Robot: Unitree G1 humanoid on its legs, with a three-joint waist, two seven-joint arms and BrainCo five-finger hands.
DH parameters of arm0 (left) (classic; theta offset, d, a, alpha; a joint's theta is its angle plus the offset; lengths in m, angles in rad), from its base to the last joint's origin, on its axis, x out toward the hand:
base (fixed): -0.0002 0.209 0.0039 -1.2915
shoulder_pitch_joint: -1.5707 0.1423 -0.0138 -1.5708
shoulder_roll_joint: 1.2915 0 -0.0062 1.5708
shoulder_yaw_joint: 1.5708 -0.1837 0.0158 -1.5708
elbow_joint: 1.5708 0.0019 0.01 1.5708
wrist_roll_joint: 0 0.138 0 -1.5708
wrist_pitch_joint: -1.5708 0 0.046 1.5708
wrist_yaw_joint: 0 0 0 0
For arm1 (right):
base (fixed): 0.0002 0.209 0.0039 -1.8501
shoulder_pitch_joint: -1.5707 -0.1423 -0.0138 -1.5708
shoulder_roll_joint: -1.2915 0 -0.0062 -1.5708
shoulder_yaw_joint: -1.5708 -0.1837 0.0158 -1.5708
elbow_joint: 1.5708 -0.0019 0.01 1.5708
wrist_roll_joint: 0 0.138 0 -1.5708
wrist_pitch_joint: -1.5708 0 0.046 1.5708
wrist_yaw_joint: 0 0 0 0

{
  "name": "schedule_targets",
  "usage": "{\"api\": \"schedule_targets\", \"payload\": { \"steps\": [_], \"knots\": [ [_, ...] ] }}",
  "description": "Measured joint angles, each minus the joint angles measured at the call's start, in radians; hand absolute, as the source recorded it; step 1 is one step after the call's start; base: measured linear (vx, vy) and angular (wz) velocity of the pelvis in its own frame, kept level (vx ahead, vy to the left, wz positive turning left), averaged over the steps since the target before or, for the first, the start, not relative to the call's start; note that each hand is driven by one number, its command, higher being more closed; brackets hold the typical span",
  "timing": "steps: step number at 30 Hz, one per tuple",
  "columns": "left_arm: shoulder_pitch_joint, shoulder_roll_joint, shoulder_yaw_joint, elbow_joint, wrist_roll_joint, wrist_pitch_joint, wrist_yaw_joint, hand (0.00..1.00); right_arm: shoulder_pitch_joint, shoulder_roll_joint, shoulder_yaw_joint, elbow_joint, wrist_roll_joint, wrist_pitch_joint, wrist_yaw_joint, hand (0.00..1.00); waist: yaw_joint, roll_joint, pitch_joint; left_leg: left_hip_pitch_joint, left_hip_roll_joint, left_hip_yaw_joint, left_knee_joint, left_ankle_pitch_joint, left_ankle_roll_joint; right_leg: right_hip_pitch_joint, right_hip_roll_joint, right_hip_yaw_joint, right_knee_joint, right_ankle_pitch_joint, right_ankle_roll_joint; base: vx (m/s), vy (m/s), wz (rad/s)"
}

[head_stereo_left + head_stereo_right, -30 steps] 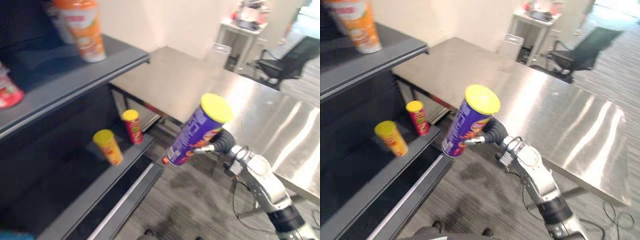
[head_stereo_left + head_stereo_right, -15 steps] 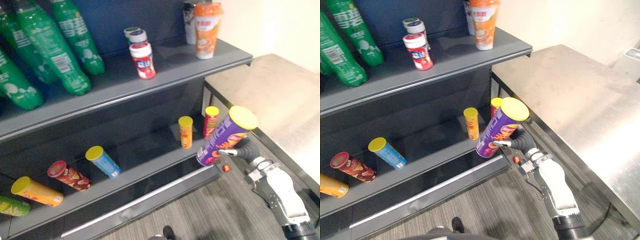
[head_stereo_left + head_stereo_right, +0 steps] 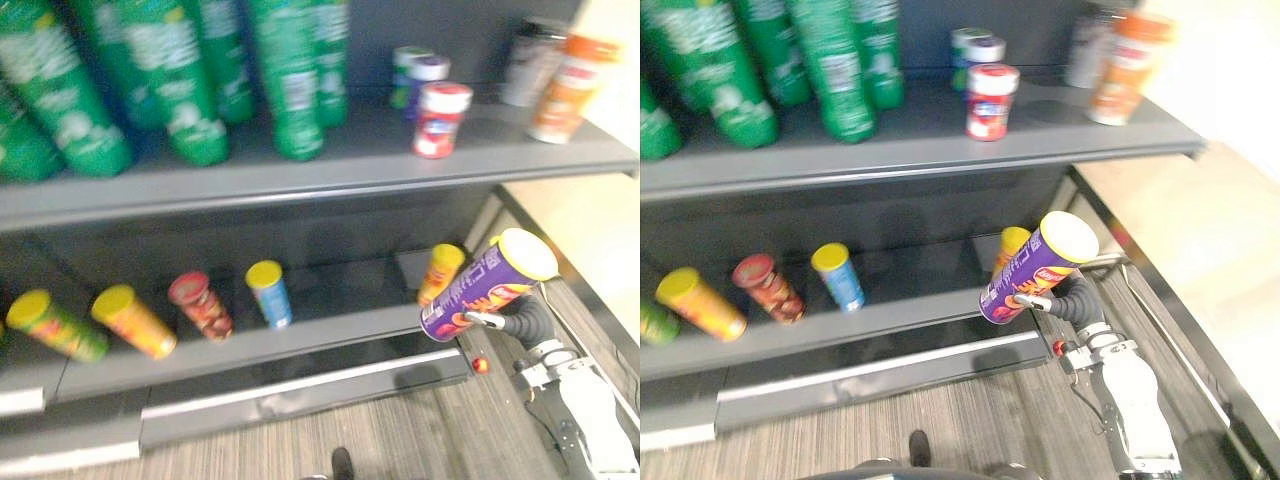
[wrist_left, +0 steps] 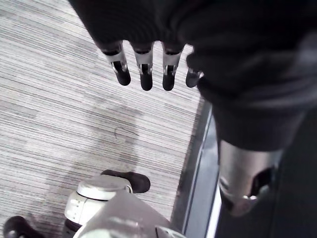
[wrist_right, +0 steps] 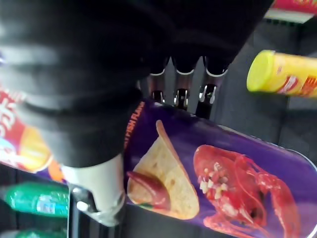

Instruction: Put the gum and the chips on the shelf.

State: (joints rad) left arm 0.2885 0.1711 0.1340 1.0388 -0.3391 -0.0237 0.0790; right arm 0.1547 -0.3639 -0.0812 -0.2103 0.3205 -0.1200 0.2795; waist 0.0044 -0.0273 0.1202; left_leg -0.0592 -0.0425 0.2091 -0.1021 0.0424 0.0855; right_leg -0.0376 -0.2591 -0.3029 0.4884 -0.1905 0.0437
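Head views. Right hand (image 3: 522, 320), lower right of frame, is clasped round the chips can (image 3: 487, 285). The can is purple with a yellow lid, tilted with the lid toward the upper right. It hangs in the air in front of the right end of the lower shelf (image 3: 330, 335), resting on nothing.
On the lower shelf, left to right: green can (image 3: 55, 325), orange can (image 3: 133, 320), red can (image 3: 203, 305) and blue can (image 3: 270, 293), all leaning. A yellow can (image 3: 440, 272) stands just behind the purple one.
On the upper shelf (image 3: 300, 185): green bottles (image 3: 190, 80) at the left, three small jars (image 3: 438, 118) right of centre (possibly gum; labels too blurred to tell) and an orange cup (image 3: 570, 90) at the far right.

Left wrist view. Left hand (image 4: 145, 74) hangs over the striped grey floor (image 4: 59, 99), fingers straight and relaxed, holding nothing.

Right wrist view. The fingers (image 5: 205, 96) curl over the can's far side and the thumb (image 5: 96, 193) presses its near side, a firm grasp. The yellow can shows beyond the fingers.
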Motion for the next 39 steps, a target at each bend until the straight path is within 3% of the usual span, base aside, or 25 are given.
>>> {"api": "schedule_targets", "payload": {
  "steps": [1,2,4,5,7,9,12,13,17,22,29,36,39],
  "knots": [
    [-0.018,0.006,0.0,0.011,-0.001,0.012,0.003,0.0,-0.007,0.002,0.012,-0.005,-0.007,-0.013,-0.01,1.0,0.002,-0.009,0.006,-0.008,0.001,-0.001,0.0,-0.007,-0.011,-0.025,0.043,0.039,-0.032,-0.003,0.01,0.06,-0.038,1.05],
    [-0.033,0.009,0.001,0.031,-0.003,0.017,0.003,0.0,-0.019,0.024,0.031,-0.004,-0.008,-0.026,-0.012,1.0,0.001,-0.043,0.0,-0.013,-0.004,0.022,0.021,-0.034,-0.042,-0.053,0.056,0.07,-0.079,0.001,0.016,0.13,-0.055,0.95],
    [-0.049,0.011,-0.008,0.036,-0.003,0.024,0.004,0.0,-0.06,0.038,0.067,0.004,-0.008,-0.062,-0.017,1.0,0.0,-0.054,0.027,-0.079,0.001,0.057,0.154,-0.042,0.008,-0.069,0.041,0.098,-0.1,0.015,0.039,0.11,-0.055,0.87],
    [-0.05,0.009,-0.01,0.028,-0.004,0.022,0.005,0.0,-0.076,0.036,0.08,0.02,-0.009,-0.062,-0.017,1.0,0.005,-0.06,0.028,-0.078,-0.001,0.05,0.159,-0.045,0.006,-0.066,0.036,0.106,-0.123,0.022,0.049,0.05,-0.048,0.72],
    [-0.049,0.008,-0.012,0.002,-0.006,0.009,0.005,0.0,-0.13,0.035,0.109,0.062,-0.01,-0.069,-0.02,1.0,0.038,-0.044,0.034,-0.082,0.017,0.015,0.158,-0.04,-0.003,-0.043,0.07,0.086,-0.246,0.047,0.087,0.06,-0.068,0.42],
    [-0.047,0.01,-0.009,-0.007,-0.006,-0.003,0.012,0.0,-0.17,0.035,0.133,0.069,-0.01,-0.069,-0.035,1.0,0.051,-0.043,0.036,-0.098,0.025,-0.003,0.153,-0.032,-0.016,-0.026,0.087,0.075,-0.332,0.065,0.105,0.04,-0.103,0.35],
    [-0.044,0.002,-0.008,-0.006,-0.01,-0.007,0.017,0.0,-0.211,0.035,0.166,0.072,-0.01,-0.068,-0.04,1.0,0.067,-0.055,0.032,-0.114,0.016,-0.004,0.137,-0.015,-0.038,-0.006,0.086,0.055,-0.41,0.09,0.098,0.02,-0.127,0.13],
    [-0.05,-0.01,-0.009,-0.006,-0.01,-0.012,0.016,0.0,-0.227,0.035,0.181,0.083,-0.011,-0.068,-0.039,1.0,0.069,-0.058,0.033,-0.118,0.015,-0.004,0.133,-0.008,-0.048,-0.007,0.086,0.054,-0.422,0.128,0.094,0.01,-0.09,0.01],
    [-0.046,-0.02,-0.011,-0.002,-0.012,-0.022,0.0,0.0,-0.23,0.036,0.217,0.134,-0.048,-0.056,-0.051,1.0,0.056,-0.028,0.048,-0.074,0.034,-0.006,0.031,0.043,-0.097,-0.01,0.109,0.034,-0.418,0.129,0.08,0.02,-0.137,0.07],
    [-0.048,-0.024,-0.018,-0.002,-0.011,-0.024,-0.021,0.0,-0.226,0.048,0.229,0.137,-0.088,-0.055,-0.053,1.0,0.052,-0.027,0.049,-0.058,0.061,-0.009,0.002,0.072,-0.095,-0.007,0.14,0.032,-0.416,0.128,0.066,0.08,-0.106,-0.03],
    [-0.058,-0.014,-0.072,-0.003,-0.01,-0.025,-0.066,0.0,-0.232,0.052,0.294,0.14,-0.214,-0.066,-0.108,1.0,0.036,-0.005,0.071,-0.057,0.06,-0.006,0.007,0.078,-0.087,-0.009,0.141,0.039,-0.415,0.126,0.063,0.07,-0.026,-0.02],
    [-0.118,0.012,-0.157,-0.01,0.009,-0.066,-0.078,0.0,-0.349,0.058,0.337,0.22,-0.324,-0.092,-0.248,1.0,0.037,0.026,0.14,-0.097,0.067,-0.002,0.007,0.085,-0.091,-0.073,0.144,0.059,-0.376,0.121,0.054,-0.04,-0.001,-0.04],
    [-0.175,0.026,-0.212,-0.037,0.01,-0.092,-0.077,0.0,-0.46,0.058,0.335,0.308,-0.364,-0.102,-0.329,1.0,0.039,0.045,0.198,-0.134,0.069,-0.005,0.007,0.104,-0.088,-0.123,0.144,0.063,-0.343,0.121,0.054,-0.06,-0.01,0.01]
  ]
}}
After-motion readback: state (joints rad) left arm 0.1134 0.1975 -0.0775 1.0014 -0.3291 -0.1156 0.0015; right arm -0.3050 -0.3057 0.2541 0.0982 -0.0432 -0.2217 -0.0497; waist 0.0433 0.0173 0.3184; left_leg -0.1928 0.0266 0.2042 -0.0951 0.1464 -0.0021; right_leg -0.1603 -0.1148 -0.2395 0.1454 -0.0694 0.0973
